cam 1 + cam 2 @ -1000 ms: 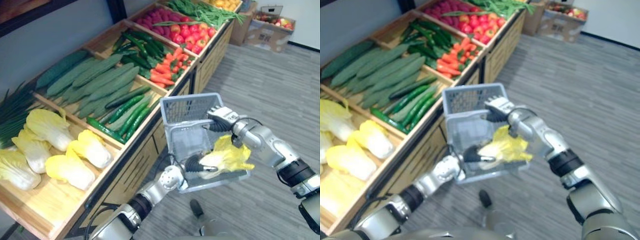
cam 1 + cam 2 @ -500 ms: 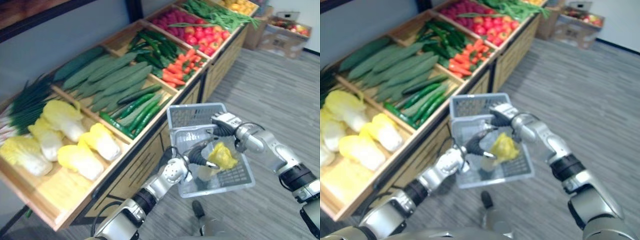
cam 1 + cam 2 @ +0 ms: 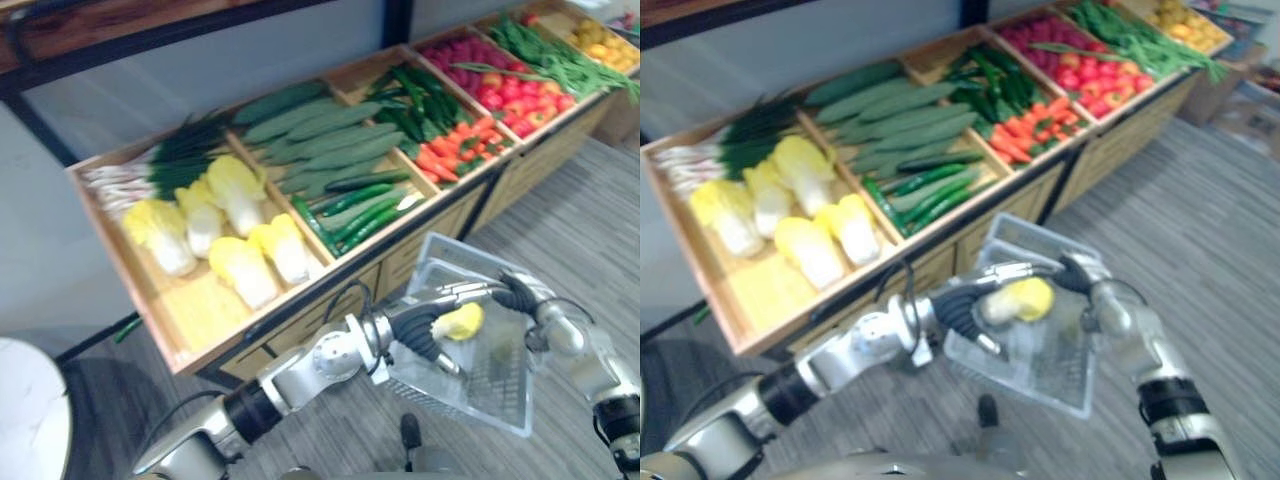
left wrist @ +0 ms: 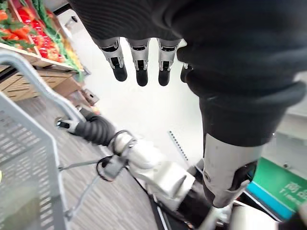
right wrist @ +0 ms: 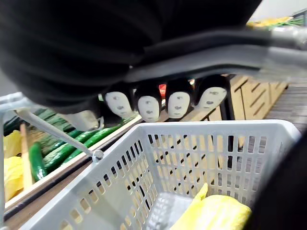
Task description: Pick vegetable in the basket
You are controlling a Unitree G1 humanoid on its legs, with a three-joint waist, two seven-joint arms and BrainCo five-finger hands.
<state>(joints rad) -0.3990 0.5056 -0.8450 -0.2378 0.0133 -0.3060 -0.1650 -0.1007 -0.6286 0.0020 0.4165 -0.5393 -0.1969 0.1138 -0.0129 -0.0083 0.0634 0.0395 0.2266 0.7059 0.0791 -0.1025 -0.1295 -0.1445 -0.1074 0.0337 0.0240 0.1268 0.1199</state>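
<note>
A grey plastic basket [image 3: 492, 375] hangs in front of the vegetable shelf. My right hand [image 3: 516, 293] is shut on the basket's handle, its fingers [image 5: 165, 103] curled round the bar. A yellow napa cabbage [image 3: 459, 322] lies inside the basket, and it also shows low against the slotted wall [image 5: 217, 213]. My left hand [image 3: 420, 326] reaches over the basket beside the cabbage. Its fingers [image 4: 140, 67] are straight and hold nothing.
A long wooden shelf [image 3: 200, 310] runs along my left, split into bins. These hold napa cabbages [image 3: 240, 265], scallions [image 3: 170, 165], cucumbers [image 3: 320, 135], carrots [image 3: 450, 150] and red tomatoes [image 3: 510, 95]. Grey plank floor lies to my right.
My left hand has let go of the cabbage and straightened its fingers; the cabbage now lies in the basket. The camera has swung, bringing more of the shelf into view.
</note>
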